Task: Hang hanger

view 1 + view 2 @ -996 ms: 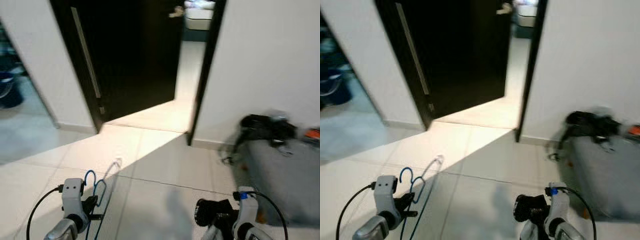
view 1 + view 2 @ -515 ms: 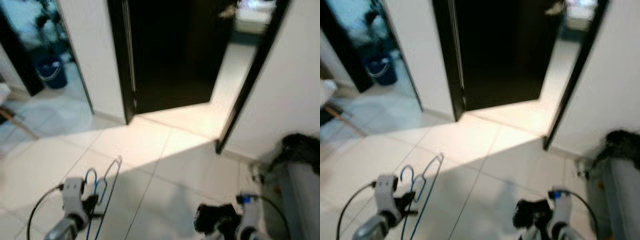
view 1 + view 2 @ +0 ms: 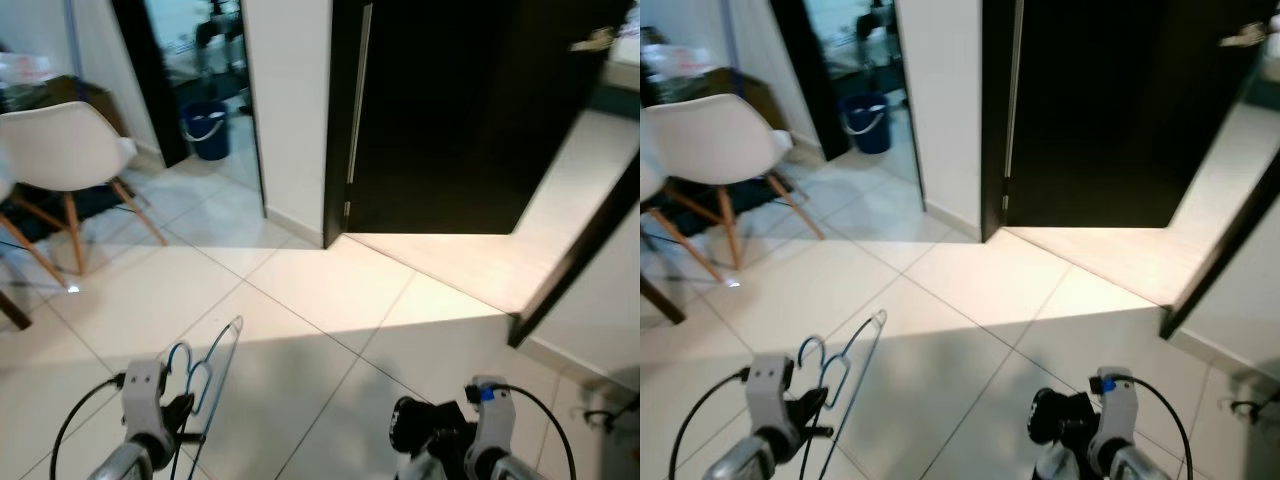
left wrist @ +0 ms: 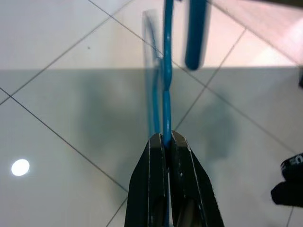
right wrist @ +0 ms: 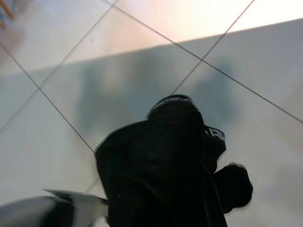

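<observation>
At the upper left of the head view stands a white chair (image 3: 62, 150) with wooden legs, and beyond it, through a dark-framed opening, a blue bucket (image 3: 208, 130) on the floor. Nothing like a rail, hook or wardrobe can be made out there, so where the hanger is to go is not yet in sight.

At the lower left of the frame, the left hand (image 3: 183, 412) is clenched on a blue wire hanger (image 3: 190, 372). The left wrist view confirms it: the two black fingers (image 4: 152, 187) are pressed together on the blue wire (image 4: 165, 94), with its hook end blurred near the top of that picture. A pale, clear hanger (image 3: 225, 345) seems to ride alongside the blue one, though whether it is a second hanger is hard to tell. The load hangs above the tiled floor (image 3: 330, 300), touching nothing.

In the upper middle a dark door (image 3: 450, 110) stands open, with a lit strip of floor running through it.

At the lower right, the right hand (image 3: 425, 430) carries something black; whether it is clenched I cannot tell, as the right wrist view is blocked by a dark mass (image 5: 161, 161).

By my judgement the pick-up is done; the carry to a rail and the hanging itself are left.
</observation>
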Motion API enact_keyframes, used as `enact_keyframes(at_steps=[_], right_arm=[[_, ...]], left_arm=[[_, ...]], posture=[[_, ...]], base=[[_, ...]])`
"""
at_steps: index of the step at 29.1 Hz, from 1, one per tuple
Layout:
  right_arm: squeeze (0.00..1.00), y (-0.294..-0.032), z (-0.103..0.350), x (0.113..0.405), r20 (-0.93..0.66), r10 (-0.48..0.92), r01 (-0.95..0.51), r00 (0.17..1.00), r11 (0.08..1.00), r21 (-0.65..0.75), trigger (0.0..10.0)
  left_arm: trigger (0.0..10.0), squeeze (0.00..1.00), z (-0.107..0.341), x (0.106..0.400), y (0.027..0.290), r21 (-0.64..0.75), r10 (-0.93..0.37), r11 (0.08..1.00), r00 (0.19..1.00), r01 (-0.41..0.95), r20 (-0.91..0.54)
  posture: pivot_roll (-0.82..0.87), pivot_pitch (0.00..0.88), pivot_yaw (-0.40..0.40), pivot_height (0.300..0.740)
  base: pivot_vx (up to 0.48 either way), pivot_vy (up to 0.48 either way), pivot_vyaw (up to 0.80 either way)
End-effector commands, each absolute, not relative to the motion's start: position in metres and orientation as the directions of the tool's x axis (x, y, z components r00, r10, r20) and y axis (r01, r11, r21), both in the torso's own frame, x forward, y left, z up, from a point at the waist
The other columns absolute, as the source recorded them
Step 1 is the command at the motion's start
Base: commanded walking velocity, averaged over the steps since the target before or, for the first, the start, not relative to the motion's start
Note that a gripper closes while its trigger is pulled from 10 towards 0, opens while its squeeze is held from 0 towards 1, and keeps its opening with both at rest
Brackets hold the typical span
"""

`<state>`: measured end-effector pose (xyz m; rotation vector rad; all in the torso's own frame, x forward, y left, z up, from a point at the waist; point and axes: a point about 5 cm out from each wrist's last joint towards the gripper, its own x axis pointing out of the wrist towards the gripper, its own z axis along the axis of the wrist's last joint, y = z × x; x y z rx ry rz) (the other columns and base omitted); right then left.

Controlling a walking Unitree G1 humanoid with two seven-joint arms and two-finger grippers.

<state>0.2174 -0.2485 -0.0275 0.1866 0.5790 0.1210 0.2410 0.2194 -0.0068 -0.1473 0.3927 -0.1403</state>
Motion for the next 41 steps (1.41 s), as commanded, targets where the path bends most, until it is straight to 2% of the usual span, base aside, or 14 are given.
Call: enact_keyframes(at_steps=[1, 34, 36, 40, 41], right_arm=[[0.0, -0.243, -0.027, 0.22, -0.524, 0.183, -0.08, 0.832, 0.974, 0.213, 10.0], [0.0, -0.244, -0.027, 0.221, -0.512, 0.185, -0.088, 0.839, 0.974, 0.209, 10.0], [0.0, -0.244, -0.026, 0.221, -0.506, 0.181, -0.084, 0.843, 0.974, 0.208, 10.0], [0.0, -0.256, -0.007, 0.237, -0.441, 0.14, -0.076, 0.887, 0.984, 0.159, 10.0], [0.0, -0.262, 0.021, 0.26, -0.345, 0.145, -0.112, 0.927, 0.987, 0.114, 10.0]], left_arm=[[10.0, 0.0, -0.012, 0.234, 0.22, -0.157, -0.167, 0.981, 0.905, 0.113, -0.392], [10.0, 0.0, -0.008, 0.236, 0.219, -0.13, -0.155, 0.985, 0.916, 0.114, -0.37], [10.0, 0.0, -0.007, 0.236, 0.219, -0.134, -0.148, 0.985, 0.92, 0.106, -0.362], [10.0, 0.0, 0.007, 0.247, 0.224, -0.132, -0.124, 0.987, 0.945, 0.088, -0.302], [10.0, 0.0, 0.028, 0.261, 0.224, -0.106, -0.14, 0.987, 0.965, 0.119, -0.221]], posture=[[0.01, 0.091, -0.025, 0.74], [0.01, 0.105, -0.03, 0.74], [0.01, 0.104, -0.032, 0.74], [0.02, 0.109, -0.036, 0.74], [0.02, 0.109, -0.036, 0.74]], base=[[0.0, 0.0, 0.78], [0.308, 0.0, 0.78], [0.341, 0.0, 0.0], [0.357, 0.0, 0.0], [0.48, 0.0, 0.0]])
